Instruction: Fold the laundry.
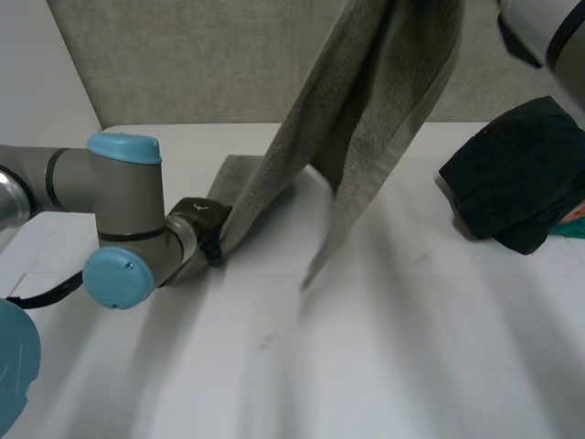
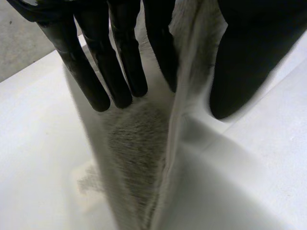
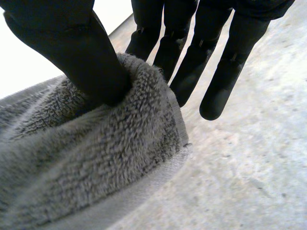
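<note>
A grey fluffy towel (image 1: 366, 119) hangs stretched in the air, running from high at the back down to the white table (image 1: 384, 366). My left hand (image 1: 206, 224) is low at the towel's bottom corner, just above the table. In the left wrist view the towel's edge (image 2: 187, 96) runs between the straight fingers (image 2: 120, 57) and the thumb (image 2: 249, 57), which pinch it. My right hand (image 3: 62, 43) holds the upper end: its thumb presses a bunched fold of towel (image 3: 96, 158) against the fingers (image 3: 225, 72). One loose flap of the towel dangles toward the middle of the table.
A pile of dark clothing (image 1: 516, 178) lies at the table's right side, with a bit of teal and orange cloth (image 1: 571, 219) under it. The right arm (image 1: 548, 27) is high at the back right. My left arm (image 1: 119, 219) lies across the table's left side.
</note>
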Available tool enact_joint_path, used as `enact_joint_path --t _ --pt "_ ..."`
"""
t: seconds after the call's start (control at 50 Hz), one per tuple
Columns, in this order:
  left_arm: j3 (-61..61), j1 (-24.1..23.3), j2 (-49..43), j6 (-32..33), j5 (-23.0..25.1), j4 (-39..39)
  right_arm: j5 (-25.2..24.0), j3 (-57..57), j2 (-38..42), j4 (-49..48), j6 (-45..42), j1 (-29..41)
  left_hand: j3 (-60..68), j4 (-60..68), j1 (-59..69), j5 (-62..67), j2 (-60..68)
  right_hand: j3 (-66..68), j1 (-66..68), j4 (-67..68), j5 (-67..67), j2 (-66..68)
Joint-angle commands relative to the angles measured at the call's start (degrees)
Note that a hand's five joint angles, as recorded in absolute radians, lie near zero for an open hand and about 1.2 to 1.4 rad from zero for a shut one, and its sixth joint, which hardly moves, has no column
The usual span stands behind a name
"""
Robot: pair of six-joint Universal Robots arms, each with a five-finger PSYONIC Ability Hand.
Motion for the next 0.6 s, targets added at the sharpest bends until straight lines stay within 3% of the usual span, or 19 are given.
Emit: enact_joint_path --t 0.02,0.16,0.26,0.36,0.46,0.6 --pt "-0.3 1.8 2.7 -1.9 -4.1 2.1 1.4 0.3 -0.2 -0.1 0.7 -2.1 26.1 25.9 22.7 26.2 24.8 12.1 14.6 11.6 11.9 12.8" --pt "-2.0 6.6 12.3 -2.2 -2.0 1.0 1.5 6.0 1.6 -1.5 -3.5 -6.9 26.1 25.9 22.7 26.2 24.8 12.1 14.6 11.6 11.9 12.8" --pt "-4.3 12.1 25.2 2.8 2.4 1.2 1.5 10.3 3.9 -3.1 -9.8 -12.4 26.1 25.9 22.7 26.2 24.8 12.1 14.6 11.6 11.9 12.8" --pt "-5.2 15.6 31.9 8.6 7.5 1.4 1.2 12.7 5.7 -3.6 -11.5 -13.8 26.1 25.9 22.7 26.2 24.8 12.1 14.6 11.6 11.9 12.8" --pt "-4.4 15.4 30.6 11.7 11.2 1.1 0.5 13.9 9.0 -4.5 -11.5 -13.8 26.1 25.9 22.7 26.2 24.8 12.1 14.6 11.6 11.9 12.8" --pt "0.0 15.5 16.0 15.1 8.7 -0.8 0.8 10.7 17.4 -8.1 -13.2 -13.3 26.1 25.9 22.7 26.2 24.8 12.1 14.6 11.6 11.9 12.8"
